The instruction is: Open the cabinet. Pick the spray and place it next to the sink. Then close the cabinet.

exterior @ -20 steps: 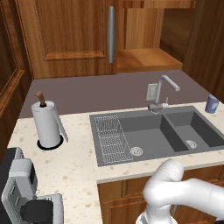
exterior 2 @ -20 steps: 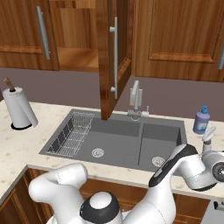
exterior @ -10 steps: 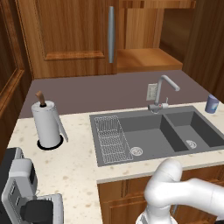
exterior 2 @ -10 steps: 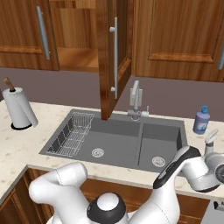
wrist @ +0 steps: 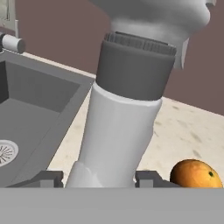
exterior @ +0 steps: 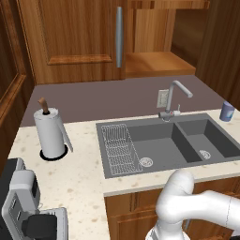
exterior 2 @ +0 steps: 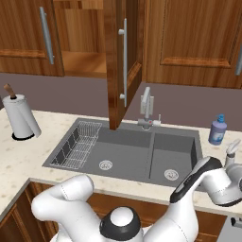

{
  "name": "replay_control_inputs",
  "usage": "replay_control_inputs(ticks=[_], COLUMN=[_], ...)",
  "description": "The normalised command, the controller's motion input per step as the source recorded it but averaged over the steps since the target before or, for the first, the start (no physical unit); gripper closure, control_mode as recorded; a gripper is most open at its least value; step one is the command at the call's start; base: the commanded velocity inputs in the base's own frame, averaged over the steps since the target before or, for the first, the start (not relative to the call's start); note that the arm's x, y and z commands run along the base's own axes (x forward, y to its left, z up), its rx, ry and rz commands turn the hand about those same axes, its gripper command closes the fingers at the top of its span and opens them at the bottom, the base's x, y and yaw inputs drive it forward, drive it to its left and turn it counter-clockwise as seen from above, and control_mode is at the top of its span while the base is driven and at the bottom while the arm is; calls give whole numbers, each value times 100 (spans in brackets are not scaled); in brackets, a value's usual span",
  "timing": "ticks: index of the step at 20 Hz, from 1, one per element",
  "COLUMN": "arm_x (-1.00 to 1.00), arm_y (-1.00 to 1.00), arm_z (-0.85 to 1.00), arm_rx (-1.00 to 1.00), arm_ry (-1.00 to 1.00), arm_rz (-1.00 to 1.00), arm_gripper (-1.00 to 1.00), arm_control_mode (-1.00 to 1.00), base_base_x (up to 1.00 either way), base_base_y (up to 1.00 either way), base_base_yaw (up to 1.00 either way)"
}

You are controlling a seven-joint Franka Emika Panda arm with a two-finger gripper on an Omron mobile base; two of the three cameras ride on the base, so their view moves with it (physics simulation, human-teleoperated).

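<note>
While one door of the two-door wooden cabinet (exterior 2: 118,56) stands open at upper centre, the white spray (wrist: 127,109) with grey collar stands, apparently clamped, between two dark fingertips (wrist: 151,178), beside the grey double-basin sink (exterior 2: 127,151); one round orange (wrist: 197,174) sits lower right.

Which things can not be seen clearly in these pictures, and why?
- Spray, hand view: its nozzle is cut off by the top edge.
- Gripper, hand view: only the fingertips show beside the spray; contact cannot be judged.
- Orange, hand view: its lower part is cut off.
</note>
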Motion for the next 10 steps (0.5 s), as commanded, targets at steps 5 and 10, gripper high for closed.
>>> replay_control_inputs(ticks=[5,10], arm_x=[0,-7], arm_y=[0,0], arm_z=[-4,0], arm_rx=[0,0], arm_ry=[2,10], arm_rz=[0,0], arm_gripper=[-100,-100], arm_control_mode=[-100,-100], base_base_x=[0,0], base_base_y=[0,0], base_base_yaw=[0,0])
